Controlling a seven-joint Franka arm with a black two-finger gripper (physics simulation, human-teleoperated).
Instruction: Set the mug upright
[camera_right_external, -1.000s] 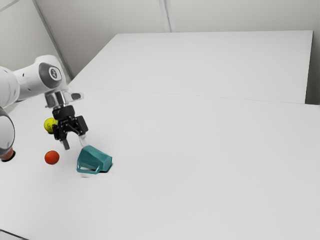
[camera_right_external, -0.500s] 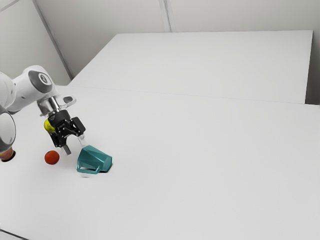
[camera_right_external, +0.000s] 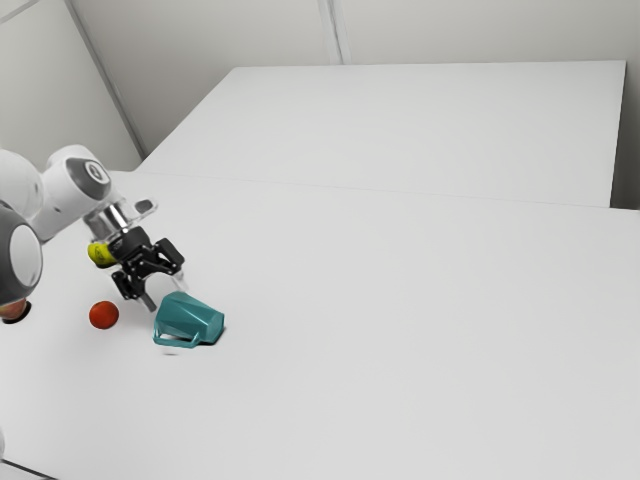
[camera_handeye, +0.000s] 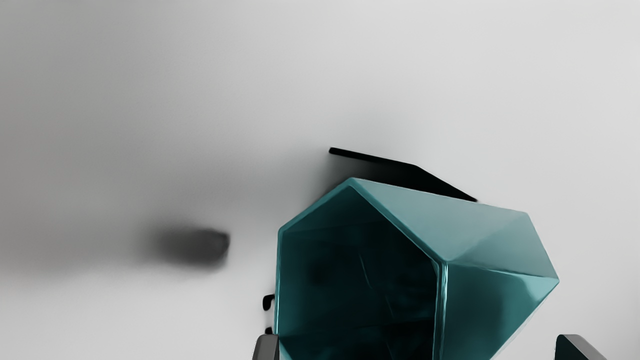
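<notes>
Mug is down on its side on the white table, so it does not stand up the way the job wants. Its open end faces the exterior view's left, and its handle is on the side away from my gripper. What is left, I think, is to get a good hold, tip the mug up onto its flat bottom and let go when it sits steady.

My two fingers are wide apart, with no grip on the mug. I am just above it and very near. In the wrist view one finger overlaps the rim, and I can't tell if they touch. If I go down crooked, I might bump that rim and make the mug roll or slide.

A red ball sits near, off to the exterior view's left of the mug. Farther back is a yellow ball, partly behind my arm. I would keep my swing away from both. On the exterior view's right, the table goes on a long way, and its edges look far from the mug, so I would tip it up on that side.
</notes>
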